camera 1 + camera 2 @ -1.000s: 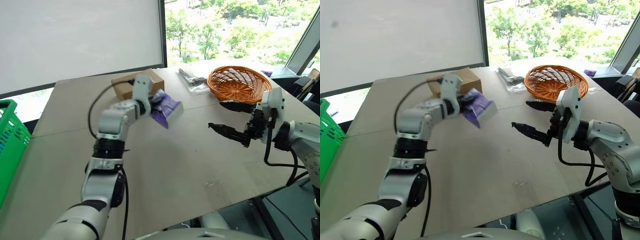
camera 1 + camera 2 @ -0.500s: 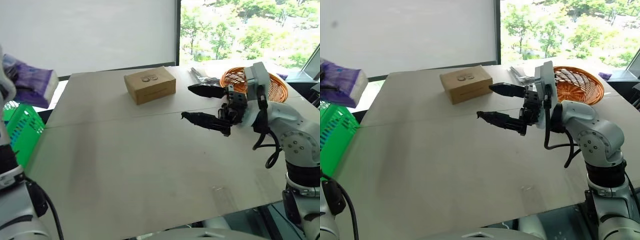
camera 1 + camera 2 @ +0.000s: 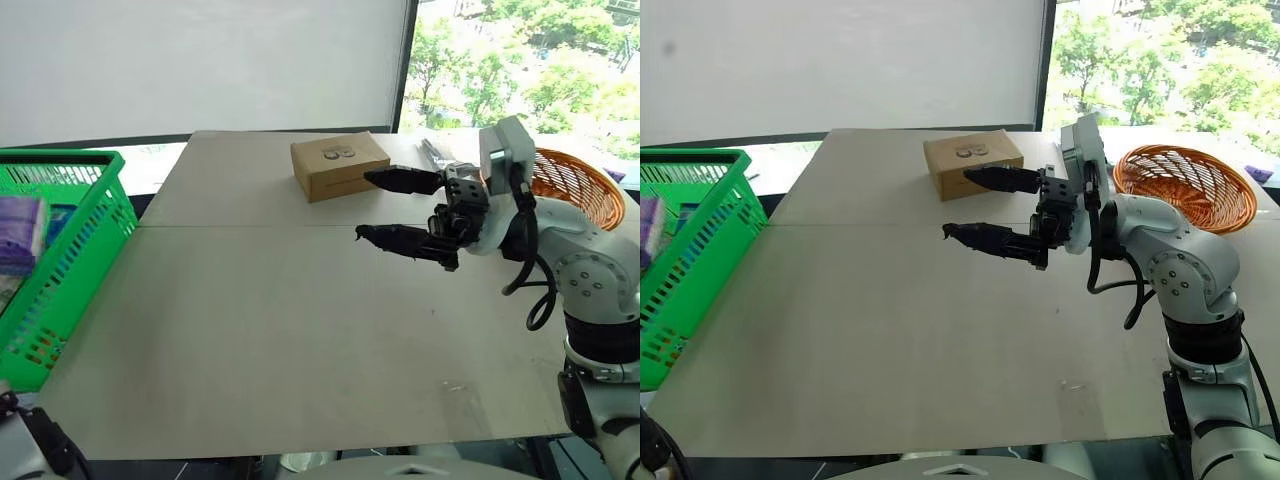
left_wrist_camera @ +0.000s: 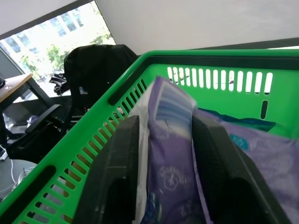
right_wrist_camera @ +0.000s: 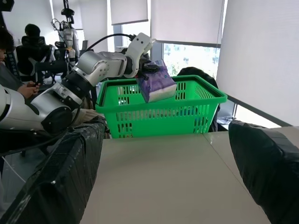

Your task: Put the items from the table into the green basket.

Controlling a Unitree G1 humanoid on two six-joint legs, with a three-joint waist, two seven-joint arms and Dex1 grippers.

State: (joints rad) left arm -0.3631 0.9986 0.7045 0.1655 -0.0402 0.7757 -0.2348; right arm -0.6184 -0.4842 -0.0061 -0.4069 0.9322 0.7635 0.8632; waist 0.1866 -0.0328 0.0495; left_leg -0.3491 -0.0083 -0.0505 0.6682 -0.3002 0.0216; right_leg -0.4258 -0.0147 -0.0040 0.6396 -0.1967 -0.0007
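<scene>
Right wrist view | left gripper (image 5: pixel 150 70) has carried tissue pack (image 5: pixel 157 84) over green basket (image 5: pixel 159 114), jaws clamping it | right gripper (image 3: pixel 385 207) agape.

The left gripper (image 5: pixel 148 69) swings its soft purple rectangular tissue pack (image 5: pixel 157 84) away from over the pale beige-grey table (image 3: pixel 300 320) to above the bright green slotted plastic basket (image 5: pixel 159 109). The right gripper (image 3: pixel 985 208) rises and shifts leftward.

We list: green basket (image 3: pixel 75 250), glossy moulded plastic with slotted sides; purple tissue pack (image 4: pixel 170 172), soft shiny film wrap; table (image 3: pixel 300 330), smooth matt board; box (image 3: pixel 338 165), matt brown cardboard; round basket (image 3: pixel 1185 185), woven orange wicker.
</scene>
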